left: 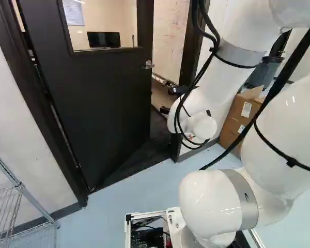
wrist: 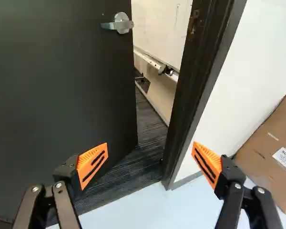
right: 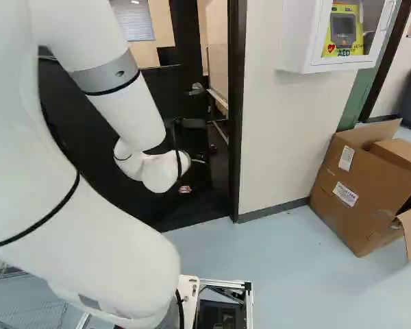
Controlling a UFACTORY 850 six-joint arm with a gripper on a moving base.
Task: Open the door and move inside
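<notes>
- As you look along your gripper, its two fingers stand wide apart, so it is released and grasps nothing.
- The door is ahead of the gripper, on the side of one orange pad; it stands partly open, and the fingers are apart from it.
- The silver handle is farther ahead, near the free edge of the door.
- The dark door frame rises ahead, nearer to the other finger's side, and you see the opening between it and the door.
- Through this opening, ahead of the gripper, you see dark carpet and a whiteboard with a tray under it.
- The white wall is ahead of and beside the finger which is away from the door.
- Beyond that same finger, you have a cardboard box by the wall, on the pale floor.
</notes>
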